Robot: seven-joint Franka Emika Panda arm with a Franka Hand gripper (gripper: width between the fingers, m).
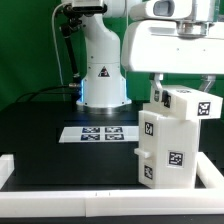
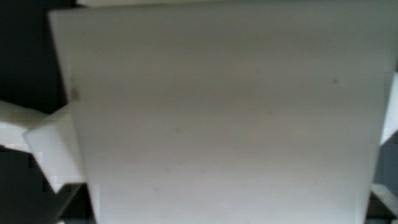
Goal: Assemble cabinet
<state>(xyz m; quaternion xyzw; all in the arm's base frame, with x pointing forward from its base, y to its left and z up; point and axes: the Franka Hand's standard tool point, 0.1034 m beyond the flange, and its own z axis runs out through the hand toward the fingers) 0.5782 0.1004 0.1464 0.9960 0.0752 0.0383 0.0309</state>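
The cabinet (image 1: 168, 140) is a big white box with small black-and-white square tags on its sides. It stands upright on the black table, at about 4 o'clock in the exterior view. A smaller white piece (image 1: 184, 103) with a tag sits on top, tilted. In the wrist view, its plain white face (image 2: 222, 115) fills almost everything.

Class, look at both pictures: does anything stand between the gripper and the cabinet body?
The smaller white piece does. In the exterior view the gripper sits directly over the cabinet body, at the smaller white piece on top. The wrist view is filled by a plain white surface, with the dark tips of the jaws showing at the lower left and right.
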